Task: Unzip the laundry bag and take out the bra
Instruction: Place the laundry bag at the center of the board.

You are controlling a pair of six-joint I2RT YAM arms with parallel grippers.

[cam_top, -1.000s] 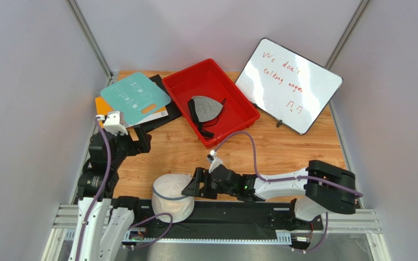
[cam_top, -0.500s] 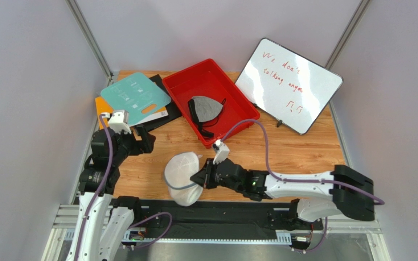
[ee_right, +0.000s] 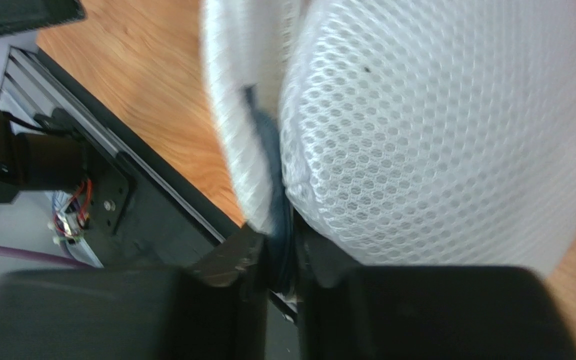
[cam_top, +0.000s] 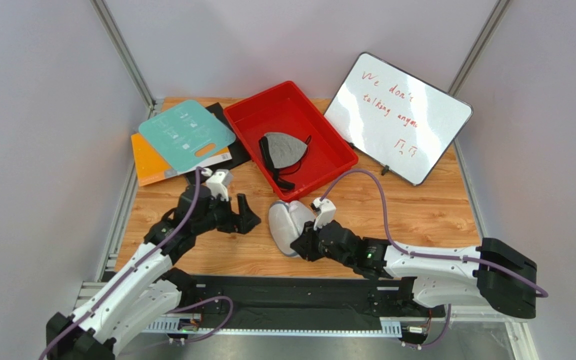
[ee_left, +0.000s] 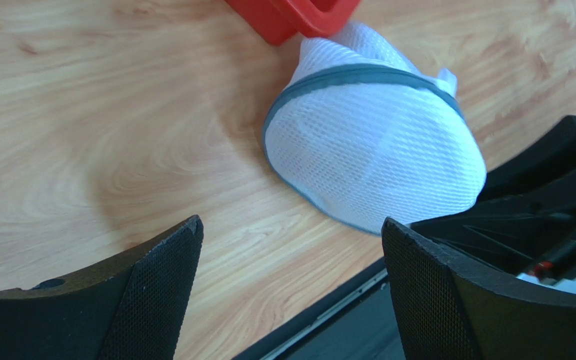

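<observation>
The laundry bag, a white mesh dome with a grey zipper band, lies tipped on its side on the wooden table just in front of the red bin. My right gripper is shut on its rim; in the right wrist view the fingers pinch the zipper band where the two mesh halves meet. My left gripper stands open a little to the left of the bag, with nothing between its fingers; the bag lies ahead of them. The bra is in the red bin.
A red bin behind the bag holds a grey bra with black straps. A whiteboard leans at the back right. A teal folder and an orange board lie back left. A black rail runs along the near edge.
The right gripper closed on the bag's rim and carried it from the near edge up and right toward the red bin. The left arm swung in from the left edge toward the bag.
</observation>
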